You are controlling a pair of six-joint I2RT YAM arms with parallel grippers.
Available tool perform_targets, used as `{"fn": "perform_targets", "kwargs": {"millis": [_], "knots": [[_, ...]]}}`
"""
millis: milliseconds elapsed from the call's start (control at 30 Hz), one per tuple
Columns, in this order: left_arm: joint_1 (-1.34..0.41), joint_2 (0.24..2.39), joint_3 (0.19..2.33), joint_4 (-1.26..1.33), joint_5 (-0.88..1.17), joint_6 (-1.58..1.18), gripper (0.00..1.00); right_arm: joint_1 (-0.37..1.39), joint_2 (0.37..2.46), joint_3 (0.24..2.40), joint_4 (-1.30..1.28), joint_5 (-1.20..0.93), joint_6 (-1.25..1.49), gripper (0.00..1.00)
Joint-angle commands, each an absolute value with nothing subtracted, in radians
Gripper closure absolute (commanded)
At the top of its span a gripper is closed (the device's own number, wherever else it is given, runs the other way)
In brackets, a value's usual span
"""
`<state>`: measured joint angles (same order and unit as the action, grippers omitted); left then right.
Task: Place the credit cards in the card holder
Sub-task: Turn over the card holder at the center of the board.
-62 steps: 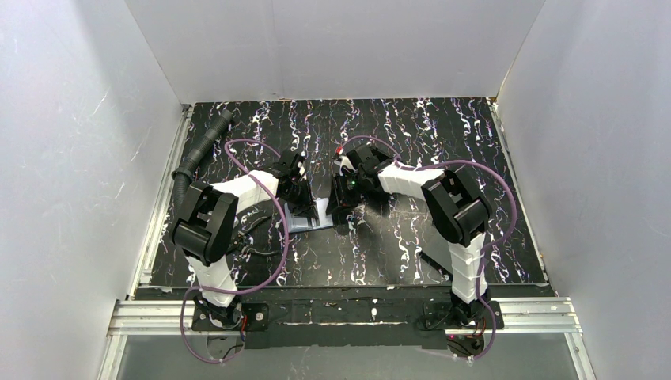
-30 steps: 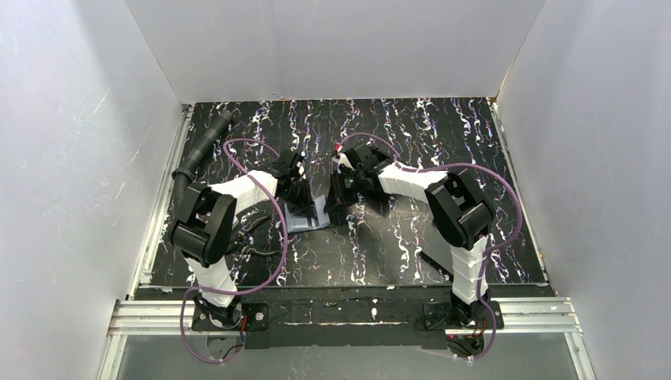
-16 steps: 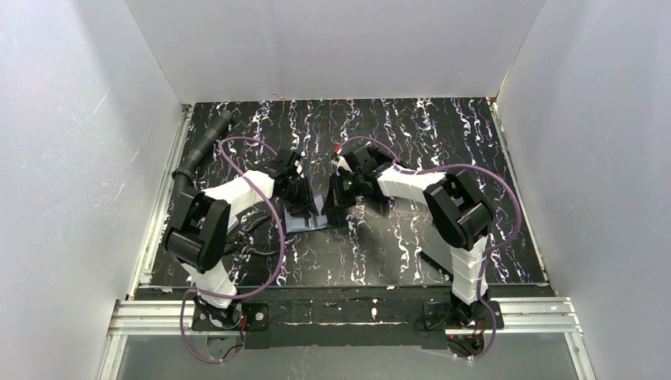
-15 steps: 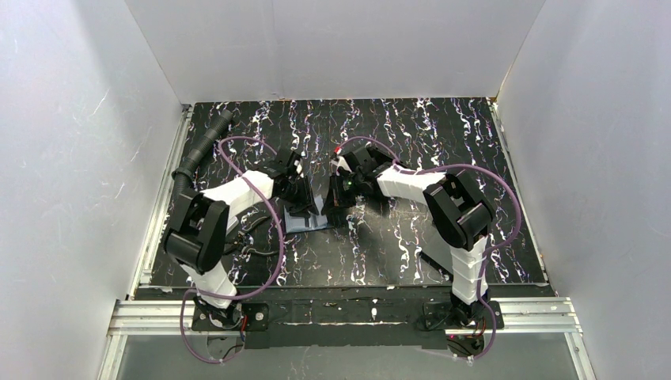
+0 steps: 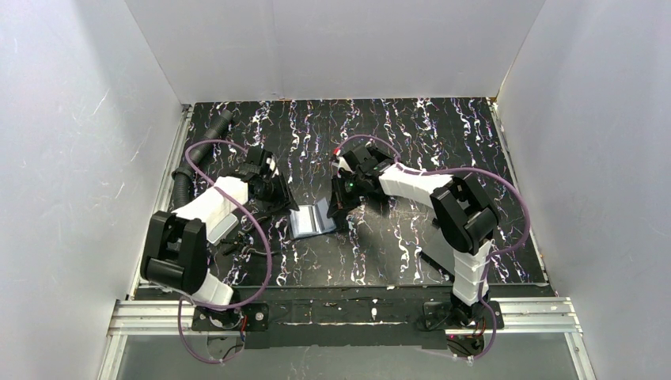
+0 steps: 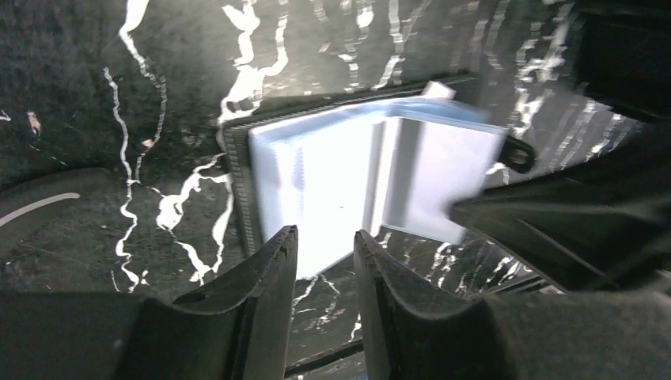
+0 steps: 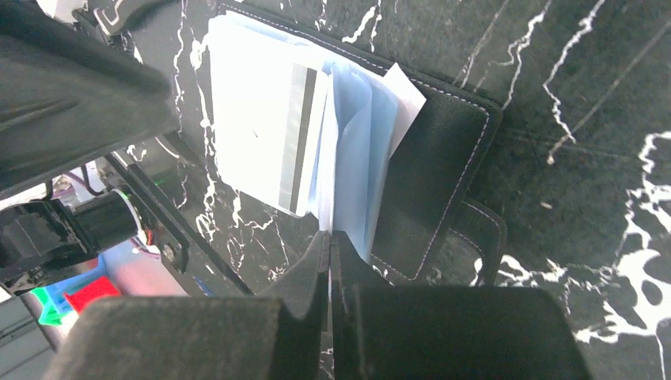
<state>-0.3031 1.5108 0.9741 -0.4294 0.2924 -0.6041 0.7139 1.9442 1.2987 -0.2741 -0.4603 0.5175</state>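
Observation:
The card holder (image 5: 312, 219) lies unfolded on the marbled black table, black outside (image 7: 431, 170) and pale blue-grey inside (image 6: 316, 186). A white credit card (image 7: 257, 119) with a dark stripe rests on its pale leaves. The corner of another white card (image 7: 405, 89) sticks out behind the blue pockets. My right gripper (image 7: 330, 236) is shut at the holder's near edge, pinching a pale blue leaf; from above it (image 5: 339, 207) sits at the holder's right side. My left gripper (image 6: 326, 233) is open with nothing between its fingers, left of the holder (image 5: 275, 194).
A black corrugated hose (image 5: 198, 150) lies along the table's back left edge. White walls enclose the table on three sides. Purple cables (image 5: 257, 237) loop off both arms. The aluminium rail (image 5: 340, 313) carrying the arm bases runs along the near edge.
My left gripper has opened, let go of the holder and drawn back to the left. My right gripper has shut on the holder's right side. The holder now lies uncovered and spread open.

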Motion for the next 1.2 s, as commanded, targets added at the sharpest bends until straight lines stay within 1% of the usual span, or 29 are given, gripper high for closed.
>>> {"fn": "perform_targets", "kwargs": {"millis": [0,167,233,267,500,667,800,867,1167], "knots": [[-0.290,1.565,0.918,-0.408,0.332,-0.599,0.70,0.719,1.875,1.336,-0.371,-0.394,0.462,0.96],[-0.315,1.650,0.901,-0.327,0.391,-0.638,0.71,0.729,1.870,1.365,-0.394,-0.390,0.453,0.91],[-0.324,1.665,0.900,-0.309,0.400,-0.651,0.72,0.738,1.875,1.382,-0.399,-0.401,0.456,0.82],[-0.328,1.668,0.900,-0.304,0.398,-0.652,0.72,0.744,1.876,1.389,-0.399,-0.404,0.457,0.80],[-0.333,1.668,0.894,-0.296,0.392,-0.648,0.73,0.776,1.874,1.413,-0.397,-0.404,0.473,0.70],[-0.333,1.659,0.890,-0.291,0.403,-0.649,0.73,0.782,1.893,1.415,-0.379,-0.411,0.483,0.69],[-0.333,1.631,0.887,-0.294,0.412,-0.648,0.69,0.782,1.909,1.414,-0.371,-0.413,0.483,0.69],[-0.333,1.619,0.891,-0.304,0.412,-0.646,0.67,0.783,1.917,1.412,-0.359,-0.424,0.487,0.65],[-0.330,1.524,0.914,-0.377,0.388,-0.630,0.57,0.782,1.963,1.368,-0.209,-0.516,0.570,0.61]]}}
